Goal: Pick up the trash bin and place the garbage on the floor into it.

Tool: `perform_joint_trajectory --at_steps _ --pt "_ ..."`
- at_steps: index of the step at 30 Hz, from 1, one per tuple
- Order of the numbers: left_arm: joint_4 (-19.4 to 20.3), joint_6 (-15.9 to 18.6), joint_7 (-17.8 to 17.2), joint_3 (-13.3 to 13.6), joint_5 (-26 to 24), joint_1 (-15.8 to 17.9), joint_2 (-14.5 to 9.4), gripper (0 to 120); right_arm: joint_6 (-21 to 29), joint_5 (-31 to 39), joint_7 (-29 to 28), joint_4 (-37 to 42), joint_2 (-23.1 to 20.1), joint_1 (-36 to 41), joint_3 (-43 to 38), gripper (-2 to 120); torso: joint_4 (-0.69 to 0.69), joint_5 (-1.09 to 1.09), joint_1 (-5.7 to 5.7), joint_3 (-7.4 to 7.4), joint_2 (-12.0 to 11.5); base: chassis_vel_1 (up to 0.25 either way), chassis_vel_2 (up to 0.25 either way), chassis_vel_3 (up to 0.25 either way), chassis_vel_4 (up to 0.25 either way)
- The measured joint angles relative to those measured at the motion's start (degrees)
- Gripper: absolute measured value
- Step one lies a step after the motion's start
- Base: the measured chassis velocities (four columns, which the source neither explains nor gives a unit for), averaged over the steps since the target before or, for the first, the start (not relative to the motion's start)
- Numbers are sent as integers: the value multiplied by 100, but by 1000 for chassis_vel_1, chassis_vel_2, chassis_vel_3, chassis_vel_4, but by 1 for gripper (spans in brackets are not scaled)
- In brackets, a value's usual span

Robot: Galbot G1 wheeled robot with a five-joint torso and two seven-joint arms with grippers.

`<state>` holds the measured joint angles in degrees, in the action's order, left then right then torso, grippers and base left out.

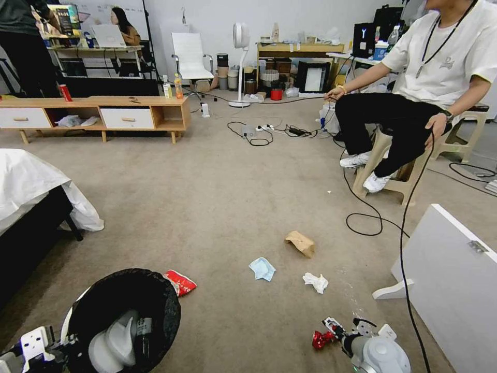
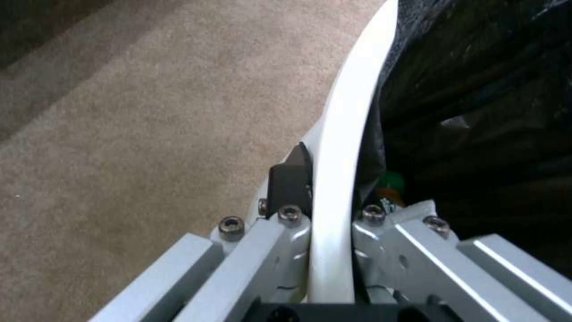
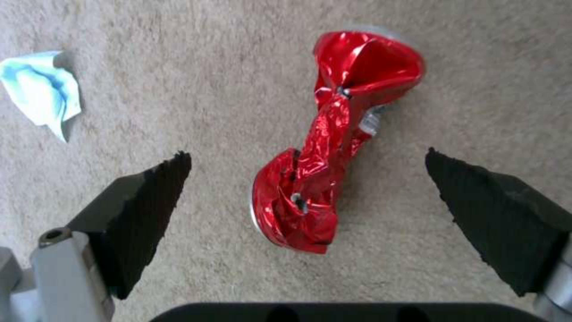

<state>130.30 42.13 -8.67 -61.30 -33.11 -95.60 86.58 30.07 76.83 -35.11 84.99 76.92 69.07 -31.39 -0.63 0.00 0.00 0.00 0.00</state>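
Right gripper (image 3: 307, 179) hanging wide open over the crushed red can (image 3: 334, 138) on the floor (image 3: 178, 89), pads apart from it; left gripper (image 2: 330, 214) pinching the trash bin (image 2: 346, 134) rim near left, bin partly cut off

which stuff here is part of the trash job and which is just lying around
Part of the job:
trash bin, clamped at the rim by the left gripper
crushed red can, between the open right gripper fingers
snack packet
mask
tissue
paper bag

Just lying about:
upright red can
drink bottles
cables
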Motion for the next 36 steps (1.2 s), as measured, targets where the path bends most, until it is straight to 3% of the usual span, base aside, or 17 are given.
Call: perform_joint_trajectory --at_steps 18,36 --pt "-59 0 40 64 45 39 5 2 81 -85 36 163 121 -3 92 99 0 0 0 0 0 0 0 0 0" --pt "-91 0 73 86 51 33 -20 2 87 -236 145 -208 232 -368 116 99 0 0 0 0 -1 0 0 0 0"
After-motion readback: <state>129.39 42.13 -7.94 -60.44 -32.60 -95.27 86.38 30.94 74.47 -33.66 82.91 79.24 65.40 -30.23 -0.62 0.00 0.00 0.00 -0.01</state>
